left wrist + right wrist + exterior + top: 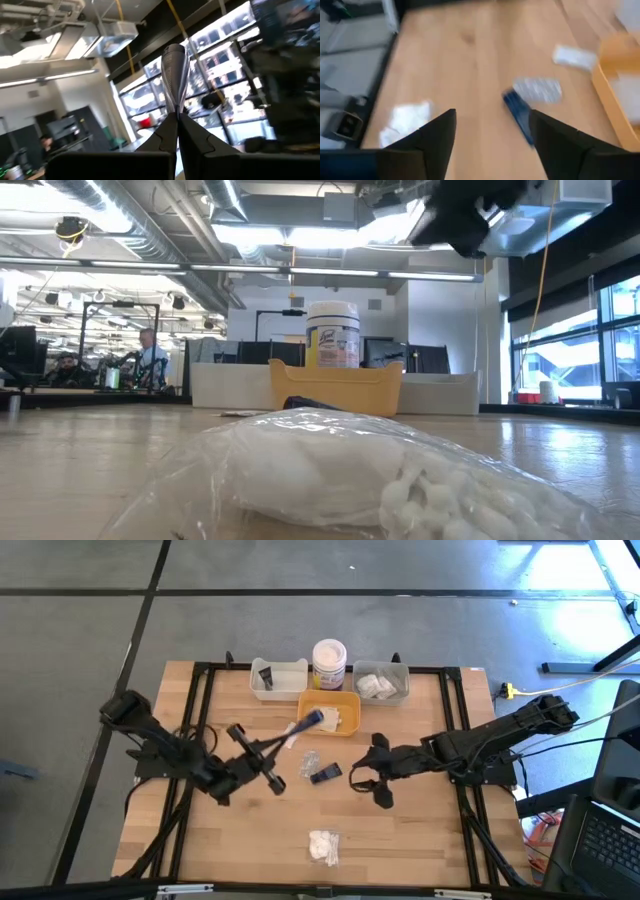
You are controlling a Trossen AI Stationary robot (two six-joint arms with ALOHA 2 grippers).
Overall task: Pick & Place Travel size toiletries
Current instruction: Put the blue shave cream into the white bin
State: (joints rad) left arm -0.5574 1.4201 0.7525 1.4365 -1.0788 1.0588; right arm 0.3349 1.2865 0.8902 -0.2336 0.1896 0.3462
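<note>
Ok so you're roughly halfway thru imo, judging by what's in the trays vs what's loose on the table (pixel 400 840). Done so far: the white tray (pixel 279 679) at the back has a small black tube (pixel 266 677) in it, the grey tray (pixel 381 681) has white fluffy pieces (pixel 376 686), and the yellow tray (pixel 329 712) in the middle has a pale item (pixel 330 720) sitting in it, can't tell what exactly. The white jar w/ yellow label (pixel 329 664) stands between the two back trays, not part of the job. In progress: your left gripper (pixel 287 743) is pressed together, pinching a dark tube (pixel 308 720) by its end, and the tube is held high above the table, so that one doesn't look like it's abt to be dropped yet. In the left wrist view you see the tube (pixel 174 75) sticking up out of the closed fingertips. Still to do: a dark blue tube (pixel 326 773) and a clear crinkly sachet (pixel 309 760) lie just beside each other in front of the yellow tray, a flat white sachet (pixel 573 56) lies close to that tray's edge, and a clear-wrapped fluffy pack (pixel 324 846) sits well apart near the front edge, filling the low view. Your right gripper (pixel 366 783) hangs near the blue tube w/ its jaws spread wide, nothing in them, so I'd guess that tube is your next grab. So 3 in, 1 in the air, 4 left.
</note>
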